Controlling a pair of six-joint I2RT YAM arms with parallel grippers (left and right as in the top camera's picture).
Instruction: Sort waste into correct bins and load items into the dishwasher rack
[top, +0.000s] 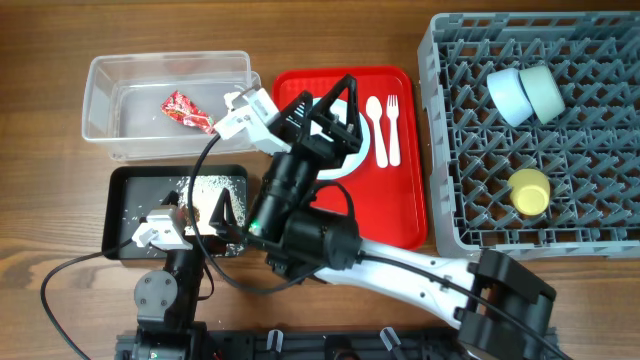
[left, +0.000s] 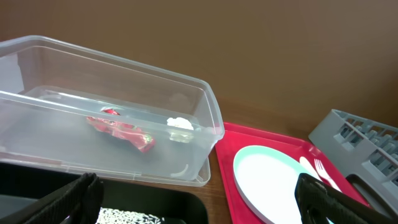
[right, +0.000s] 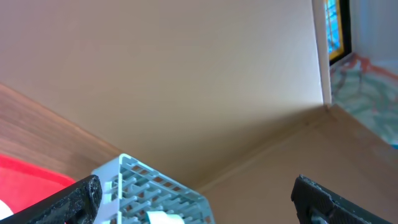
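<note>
The clear tub (top: 100, 90) holds the red wrapper (top: 187, 110). In the left wrist view the wrapper (left: 121, 130) lies beside the white tissue (left: 180, 123). The black tray (top: 130, 195) holds rice and scraps (top: 215, 186). My left gripper (top: 225, 210) is open and empty over that tray (left: 199, 208). My right gripper (top: 330, 105) is open and empty, raised over the left of the red serving tray (top: 400, 200). It covers most of the pale blue plate (top: 345, 167) (left: 273, 180). The spoon (top: 375, 125) and fork (top: 393, 125) lie on the red tray. The rack (top: 450, 140) holds the pale blue bowl (top: 507, 95), green bowl (top: 545, 90) and yellow cup (top: 530, 190).
The right arm reaches from the front right across the table to the red tray. The right wrist view points up at a brown wall and shows only a corner of the rack (right: 155, 193). A cable loops over the table at the front left (top: 70, 275).
</note>
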